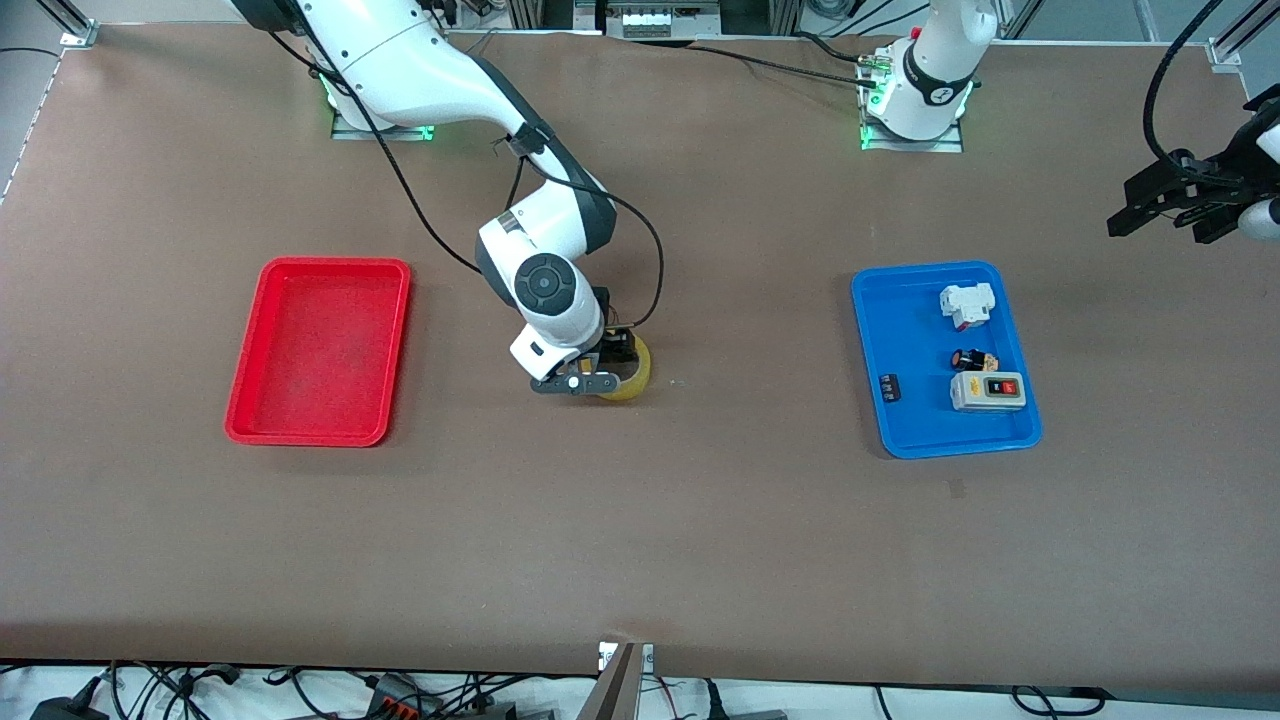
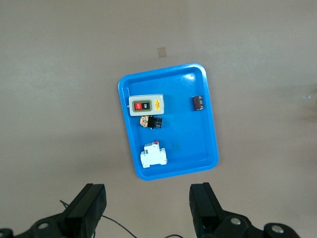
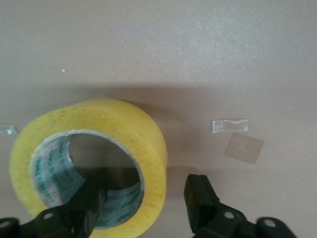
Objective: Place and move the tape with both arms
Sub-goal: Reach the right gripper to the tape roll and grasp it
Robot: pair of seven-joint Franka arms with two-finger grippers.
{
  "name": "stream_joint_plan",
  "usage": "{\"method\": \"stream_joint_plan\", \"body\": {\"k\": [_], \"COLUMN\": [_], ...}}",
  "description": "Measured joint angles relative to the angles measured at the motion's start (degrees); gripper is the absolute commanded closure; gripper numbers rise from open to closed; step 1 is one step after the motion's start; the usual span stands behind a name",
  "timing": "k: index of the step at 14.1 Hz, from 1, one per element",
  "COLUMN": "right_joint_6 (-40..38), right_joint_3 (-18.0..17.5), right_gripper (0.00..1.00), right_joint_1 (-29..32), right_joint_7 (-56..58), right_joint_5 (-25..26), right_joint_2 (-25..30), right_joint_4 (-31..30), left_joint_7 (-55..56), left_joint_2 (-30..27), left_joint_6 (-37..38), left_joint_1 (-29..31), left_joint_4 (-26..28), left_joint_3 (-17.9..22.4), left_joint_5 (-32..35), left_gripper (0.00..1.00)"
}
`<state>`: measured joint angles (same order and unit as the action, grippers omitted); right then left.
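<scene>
Yellow tape roll (image 1: 632,374) flat at mid-bench, between red tray (image 1: 318,351), bare inside, and blue tray (image 1: 945,359) holding white circuit breaker (image 1: 967,304), black pushbutton (image 1: 972,359), grey switch box (image 1: 988,391), small black part (image 1: 889,387). Right gripper (image 3: 143,201) down at tape: jaws spread, one finger inside the core, one outside. Left gripper (image 2: 147,208) waiting, raised near the bench's left-arm end, jaws spread.

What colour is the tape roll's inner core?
Whitish with green print, inside the translucent yellow tape roll; clearest in the right wrist view.
</scene>
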<state>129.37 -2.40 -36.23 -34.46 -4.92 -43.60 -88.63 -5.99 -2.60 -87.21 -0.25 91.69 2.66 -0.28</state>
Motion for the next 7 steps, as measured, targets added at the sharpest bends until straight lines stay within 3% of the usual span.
{"method": "stream_joint_plan", "body": {"k": [1, 3, 7], "right_joint_6": [0.0, 0.0, -0.9], "right_joint_3": [0.1, 0.4, 1.1], "right_gripper": [0.76, 0.94, 1.00], "right_joint_1": [0.0, 0.1, 0.2], "right_joint_7": [0.0, 0.0, 0.1], "right_joint_5": [0.0, 0.1, 2.0], "right_joint_2": [-0.3, -0.4, -0.3], "right_joint_4": [0.0, 0.2, 1.6], "left_joint_7": [0.0, 0.0, 0.0], "left_joint_2": [0.0, 0.0, 0.1], "left_joint_6": [0.0, -0.1, -0.2], "left_joint_1": [0.0, 0.0, 0.0], "left_joint_4": [0.0, 0.0, 0.0], "left_joint_3": [0.0, 0.1, 0.1], "left_joint_5": [0.0, 0.0, 0.0], "left_gripper": [0.00, 0.00, 0.00]}}
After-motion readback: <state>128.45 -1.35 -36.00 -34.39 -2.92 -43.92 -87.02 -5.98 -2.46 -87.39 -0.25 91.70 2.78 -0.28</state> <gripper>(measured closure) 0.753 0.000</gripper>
